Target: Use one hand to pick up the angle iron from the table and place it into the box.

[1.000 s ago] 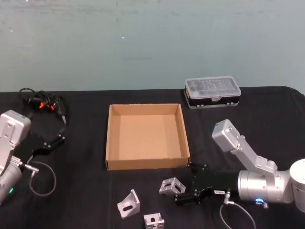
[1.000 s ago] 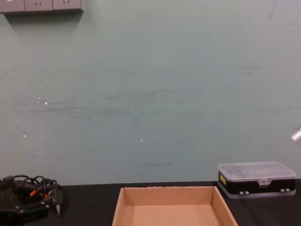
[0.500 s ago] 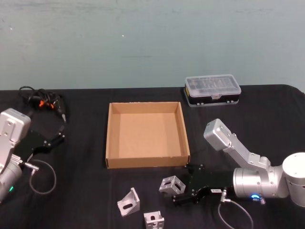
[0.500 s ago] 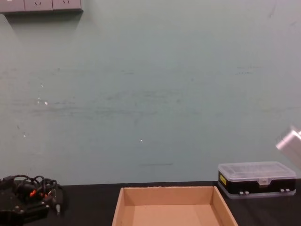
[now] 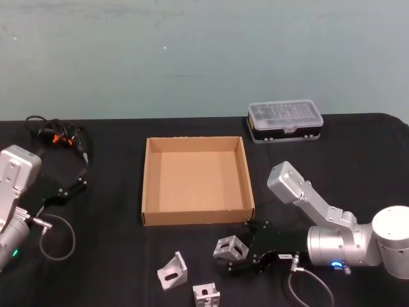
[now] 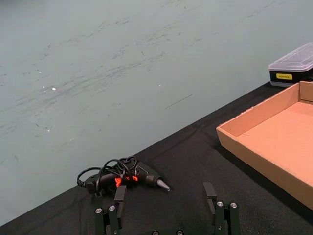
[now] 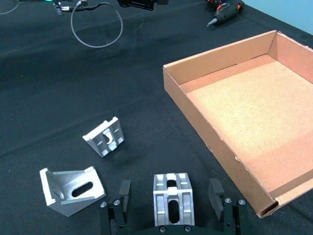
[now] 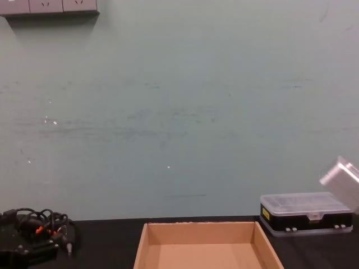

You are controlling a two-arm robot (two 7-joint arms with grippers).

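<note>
Angle iron sits on the black tabletop, just in front of the near right corner of the tan cardboard box, between the spread fingers of the right claw. In the right wrist view the piece shows a slotted face upward, the slot running in line with the claw's reach, and a gap is visible on each side between it and the fingers, so the right claw is open and grips nothing. Two more angle irons lie on the tabletop to the robot's left of it, well apart from the box. A small white label on the right claw is too small to read. The left claw rests open at the tabletop's far left, near a corded hot glue gun. A black case with a clear lid stands beyond the box's far right corner; the yellow sticker on its end cannot be read. Behind the tabletop rises a scuffed pale green wall with sockets at its upper left.
</note>
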